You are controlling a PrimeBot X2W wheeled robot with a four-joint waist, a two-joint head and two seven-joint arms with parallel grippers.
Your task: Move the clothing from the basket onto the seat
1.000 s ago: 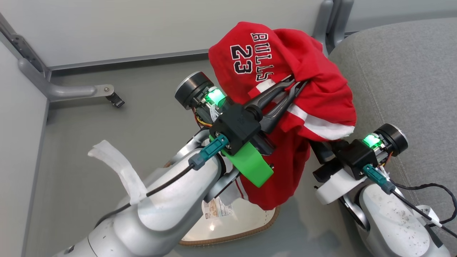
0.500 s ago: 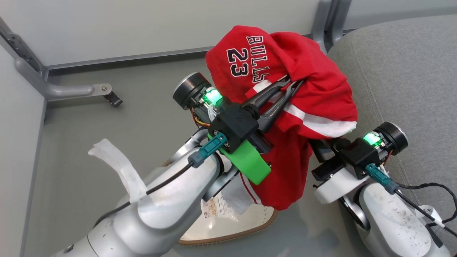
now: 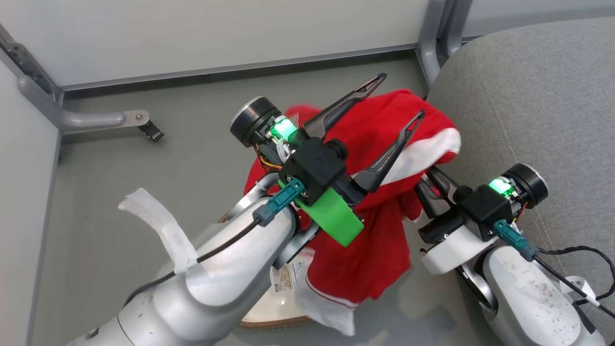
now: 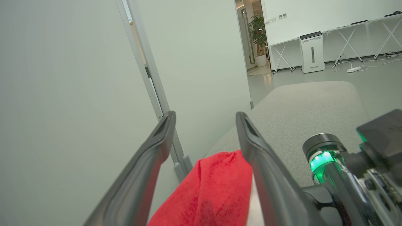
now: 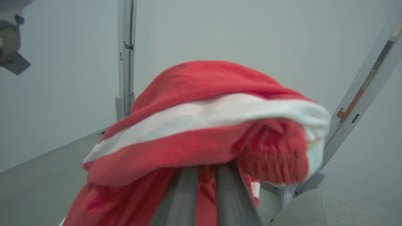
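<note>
Beside the seat (image 3: pixel 528 96) edge | left hand (image 3: pixel 402 95) wide (bare floor (image 3: pixel 144 192) leftward) | right hand (image 5: pixel 204 175) pinching the clothing (image 3: pixel 375 240)

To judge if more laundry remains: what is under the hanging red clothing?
Below the clothing, part of the basket shows: cream wall, brown rim, label sticker. Its inside is covered, so its contents cannot be told.
</note>
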